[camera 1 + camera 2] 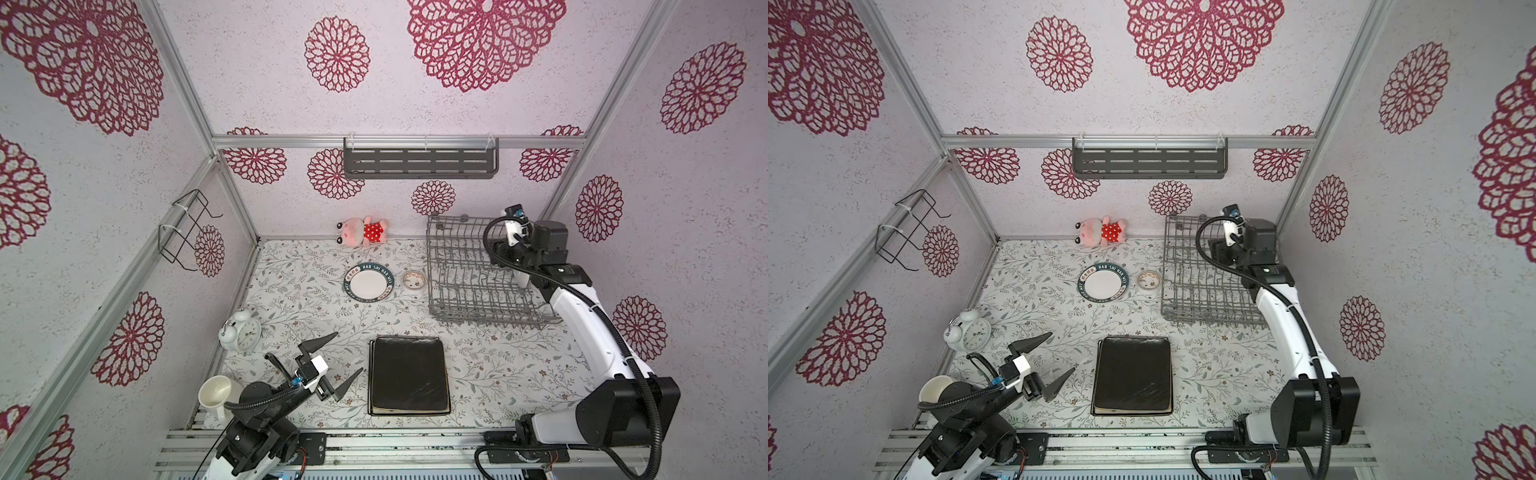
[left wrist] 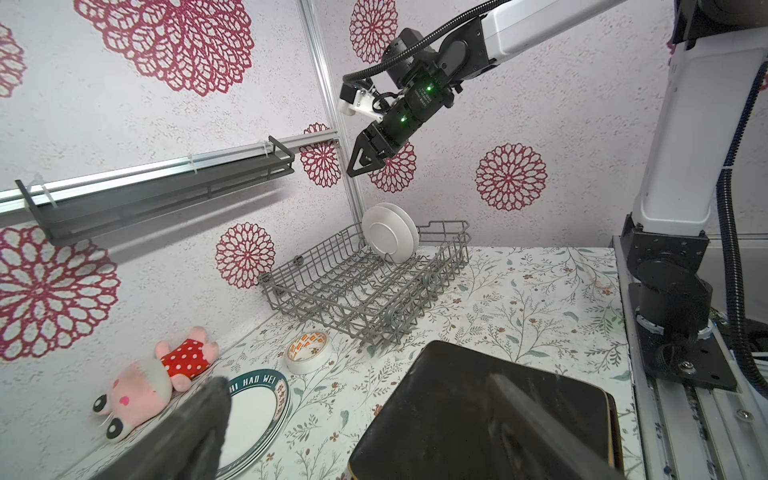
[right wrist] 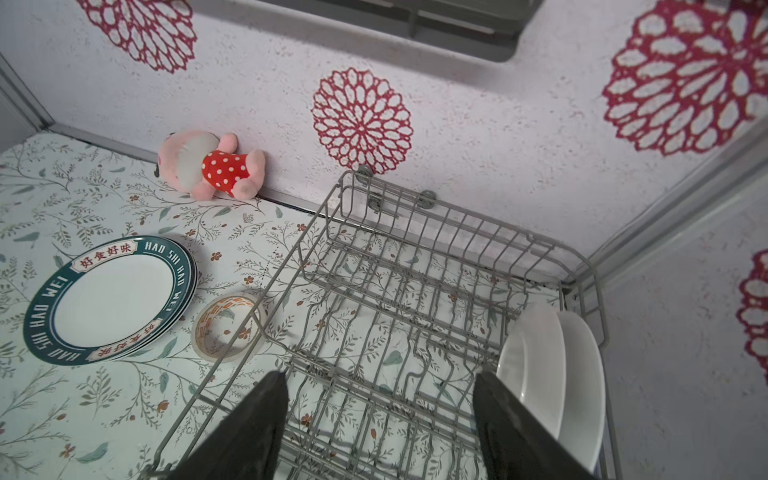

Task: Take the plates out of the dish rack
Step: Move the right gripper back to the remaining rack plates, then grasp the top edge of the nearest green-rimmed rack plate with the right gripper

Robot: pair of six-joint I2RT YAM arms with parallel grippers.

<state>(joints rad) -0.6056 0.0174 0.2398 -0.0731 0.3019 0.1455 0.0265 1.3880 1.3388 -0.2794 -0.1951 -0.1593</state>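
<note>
Dish rack [image 3: 415, 266] sat below right gripper [image 3: 380, 376], jaws spread, empty, black square plates [image 1: 409, 374] stacked just beside left gripper [image 1: 338, 361], jaws spread wide, holding nothing, green-rimmed round plates [image 1: 369, 283] lay beyond its tips, two white plates [image 3: 548, 357] stood in rack just beside one right jaw

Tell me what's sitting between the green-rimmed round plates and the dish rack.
A small orange-printed ring, apparently a tape roll, lies flat between the green-rimmed plates and the dish rack, close by the rack; clearest in the right wrist view.
</note>
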